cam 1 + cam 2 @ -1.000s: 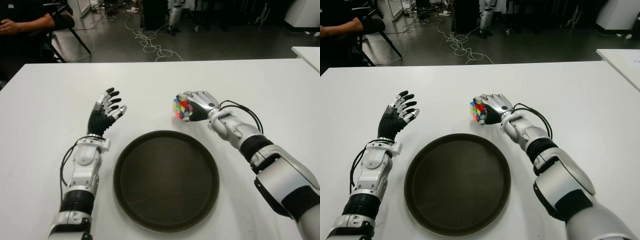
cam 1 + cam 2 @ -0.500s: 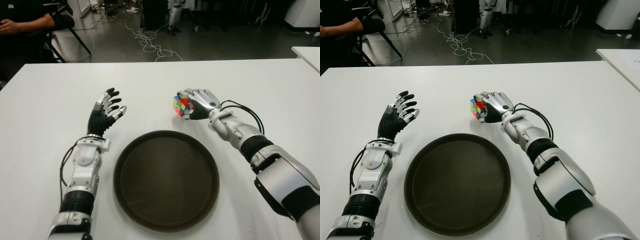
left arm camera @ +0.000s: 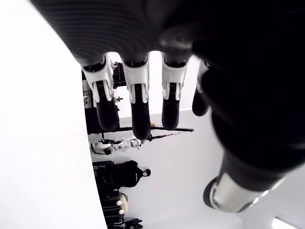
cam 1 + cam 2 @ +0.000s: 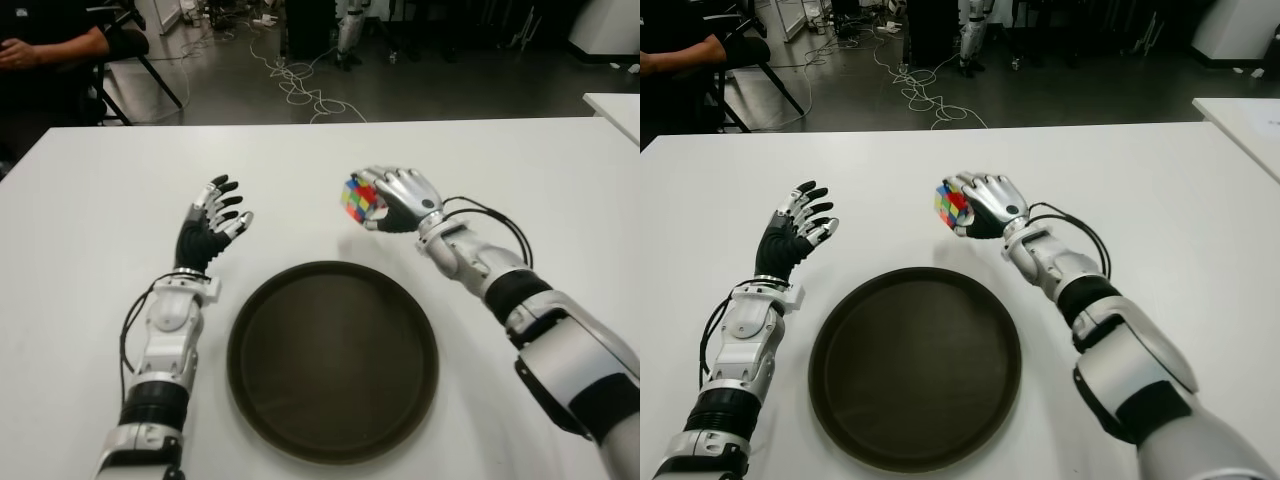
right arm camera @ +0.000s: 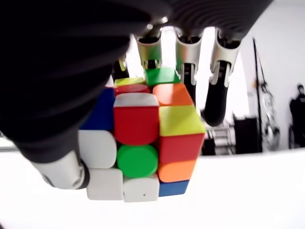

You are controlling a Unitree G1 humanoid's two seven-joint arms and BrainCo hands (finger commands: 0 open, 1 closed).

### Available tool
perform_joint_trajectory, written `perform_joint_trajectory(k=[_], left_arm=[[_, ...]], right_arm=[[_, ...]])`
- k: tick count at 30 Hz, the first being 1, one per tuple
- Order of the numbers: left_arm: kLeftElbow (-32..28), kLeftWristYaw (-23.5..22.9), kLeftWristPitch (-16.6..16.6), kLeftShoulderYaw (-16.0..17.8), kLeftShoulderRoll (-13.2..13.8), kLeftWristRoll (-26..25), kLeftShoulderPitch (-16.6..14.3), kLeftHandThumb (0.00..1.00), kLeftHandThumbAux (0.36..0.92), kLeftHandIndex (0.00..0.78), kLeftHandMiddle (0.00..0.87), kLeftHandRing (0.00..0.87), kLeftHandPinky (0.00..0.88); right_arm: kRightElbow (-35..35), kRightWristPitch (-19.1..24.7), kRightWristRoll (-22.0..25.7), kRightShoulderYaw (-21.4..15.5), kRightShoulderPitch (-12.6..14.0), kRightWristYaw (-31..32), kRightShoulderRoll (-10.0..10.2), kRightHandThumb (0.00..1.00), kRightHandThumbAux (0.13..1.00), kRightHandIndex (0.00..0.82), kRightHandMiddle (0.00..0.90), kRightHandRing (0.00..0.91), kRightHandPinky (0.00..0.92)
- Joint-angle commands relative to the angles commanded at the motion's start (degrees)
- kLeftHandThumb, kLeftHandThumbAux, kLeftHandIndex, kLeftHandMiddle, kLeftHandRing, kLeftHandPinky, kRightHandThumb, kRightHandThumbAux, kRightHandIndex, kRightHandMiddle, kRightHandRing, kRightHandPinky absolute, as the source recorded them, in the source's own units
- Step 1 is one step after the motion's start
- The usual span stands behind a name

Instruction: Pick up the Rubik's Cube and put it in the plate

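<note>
My right hand (image 4: 385,198) is shut on the Rubik's Cube (image 4: 359,197), a small cube of mixed colours, and holds it above the white table (image 4: 90,200) just beyond the far rim of the plate. The right wrist view shows the cube (image 5: 143,143) clasped between thumb and fingers (image 5: 219,90). The plate (image 4: 332,358) is a round dark brown tray with nothing in it, lying near the table's front between my arms. My left hand (image 4: 212,225) shows left of the plate, fingers (image 3: 136,107) spread and holding nothing.
A second white table's corner (image 4: 615,108) shows at the far right. Beyond the table's far edge lie floor cables (image 4: 305,85) and a seated person (image 4: 55,45) at the far left.
My right hand has lifted the cube off the table and tilted it upward. The left arm has not moved.
</note>
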Motion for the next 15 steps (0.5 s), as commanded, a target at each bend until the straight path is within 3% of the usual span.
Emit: perform_joint_trajectory(k=[1, 4, 7, 11, 15], left_arm=[[0.04, -0.05, -0.06, 0.01, 0.01, -0.03, -0.01, 0.167, 0.779, 0.122, 0.174, 0.185, 0.205], [-0.14, -0.29, -0.27, -0.06, 0.05, 0.00, -0.03, 0.169, 0.780, 0.121, 0.172, 0.181, 0.198], [-0.30, -0.39, -0.13, -0.15, 0.14, 0.14, -0.02, 0.164, 0.780, 0.115, 0.165, 0.173, 0.189], [-0.67, -0.12, 0.39, -0.34, 0.27, 0.57, 0.07, 0.155, 0.776, 0.113, 0.162, 0.171, 0.179], [-0.31, 0.15, 0.26, -0.34, 0.39, 0.89, -0.08, 0.151, 0.764, 0.120, 0.166, 0.171, 0.168]], right_arm=[[-1.16, 0.02, 0.07, -0.29, 0.33, 0.40, -0.41, 0.834, 0.690, 0.379, 0.506, 0.508, 0.503], [-13.32, 0.01, 0.84, -3.07, 4.94, 2.13, -3.95, 0.834, 0.691, 0.376, 0.508, 0.516, 0.517], [-21.82, 0.84, 1.60, -5.08, 8.63, 3.83, -5.31, 0.834, 0.692, 0.374, 0.513, 0.527, 0.533], [-25.47, -0.39, 2.91, -6.68, 10.74, 3.54, -4.86, 0.833, 0.693, 0.371, 0.526, 0.556, 0.573], [-29.63, -4.10, 4.85, -6.80, 14.59, 3.09, -2.98, 0.832, 0.693, 0.372, 0.540, 0.599, 0.626]])
